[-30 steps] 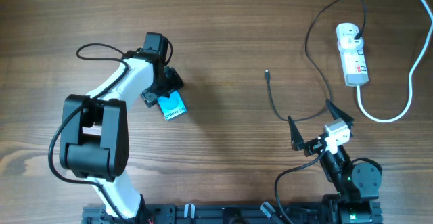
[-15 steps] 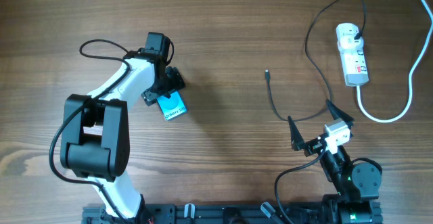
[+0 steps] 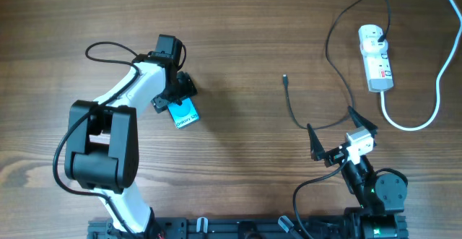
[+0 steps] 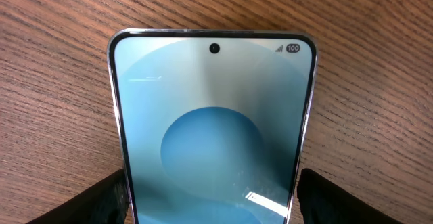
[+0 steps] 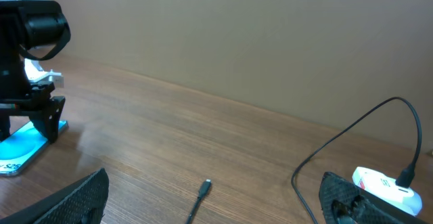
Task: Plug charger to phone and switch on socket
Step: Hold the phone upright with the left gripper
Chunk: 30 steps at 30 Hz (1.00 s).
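The phone [image 3: 185, 114], turquoise screen up, lies flat on the wood table left of centre; it fills the left wrist view [image 4: 213, 129]. My left gripper [image 3: 174, 96] is down over it, with a black finger against each long edge, shut on it. The charger cable [image 3: 291, 109] is plugged in at the socket [image 3: 376, 58] at the far right, loops across the table, and ends in a free connector tip [image 3: 285, 78] at centre right, also seen in the right wrist view [image 5: 205, 186]. My right gripper [image 3: 338, 132] is open and empty, near its base and above the cable.
A thick white cord [image 3: 419, 120] runs from the socket off the right edge. In the right wrist view the socket [image 5: 387, 185] is at the lower right, and the phone [image 5: 20, 153] and left gripper [image 5: 42, 112] at the far left.
The left arm's cable shifted slightly one second ago; nothing has visibly moved since. The right arm, charger and socket are unchanged.
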### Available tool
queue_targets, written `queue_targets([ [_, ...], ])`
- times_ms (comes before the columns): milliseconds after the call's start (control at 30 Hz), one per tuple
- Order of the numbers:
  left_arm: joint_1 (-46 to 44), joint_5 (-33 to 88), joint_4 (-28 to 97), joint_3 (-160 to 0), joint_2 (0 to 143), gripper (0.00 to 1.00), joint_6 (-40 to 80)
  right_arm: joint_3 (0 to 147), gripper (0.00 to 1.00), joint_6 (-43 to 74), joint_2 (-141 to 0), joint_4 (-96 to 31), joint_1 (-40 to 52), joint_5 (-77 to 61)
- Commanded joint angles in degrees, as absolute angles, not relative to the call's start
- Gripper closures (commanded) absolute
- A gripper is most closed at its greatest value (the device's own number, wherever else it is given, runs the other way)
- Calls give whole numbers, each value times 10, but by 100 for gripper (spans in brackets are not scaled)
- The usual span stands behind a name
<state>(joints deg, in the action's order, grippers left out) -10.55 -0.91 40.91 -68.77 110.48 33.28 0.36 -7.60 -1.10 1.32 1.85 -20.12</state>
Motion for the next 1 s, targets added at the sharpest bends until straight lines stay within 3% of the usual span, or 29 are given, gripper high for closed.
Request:
queue_targets([
  [0,-105,-1,409,-674,1132,20,332,3,0,-75,-11,16,21,-206],
  [333,-105,-1,415,-674,1132,16,332,3,0,-75,-11,16,21,-206],
  [567,-105,-1,415,-674,1132,4,332,3,0,-75,-11,16,21,-206],
  [667,-105,-1,416,-674,1132,14,332,3,0,-75,-11,16,21,-206],
  [967,-105,-1,422,-674,1132,8,332,3,0,-75,-11,16,21,-206],
])
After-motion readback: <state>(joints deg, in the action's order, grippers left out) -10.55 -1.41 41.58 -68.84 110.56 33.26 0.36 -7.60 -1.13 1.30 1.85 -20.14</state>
